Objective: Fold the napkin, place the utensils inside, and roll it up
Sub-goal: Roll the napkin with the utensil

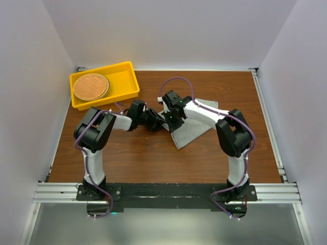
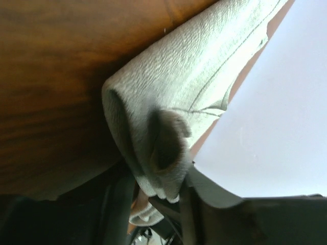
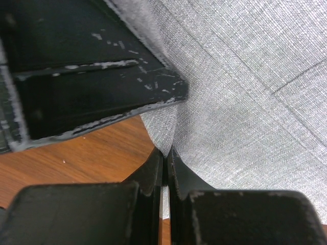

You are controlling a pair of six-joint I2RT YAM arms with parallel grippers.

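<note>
The grey napkin (image 1: 191, 131) lies partly rolled in the middle of the table. In the left wrist view the napkin's (image 2: 204, 66) rolled end sits between my left gripper's (image 2: 158, 196) fingers and touches both. From above, my left gripper (image 1: 153, 122) is at the roll's left end. My right gripper (image 3: 165, 153) is shut, and its tips pinch a fold of the napkin (image 3: 240, 92). In the top view the right gripper (image 1: 171, 116) stands just beside the left one. No utensils show in any view.
A yellow tray (image 1: 122, 81) holding a round brown woven disc (image 1: 91, 87) stands at the back left. Bare brown wood (image 1: 138, 158) runs between the napkin and the arm bases. White walls close in the left, right and back.
</note>
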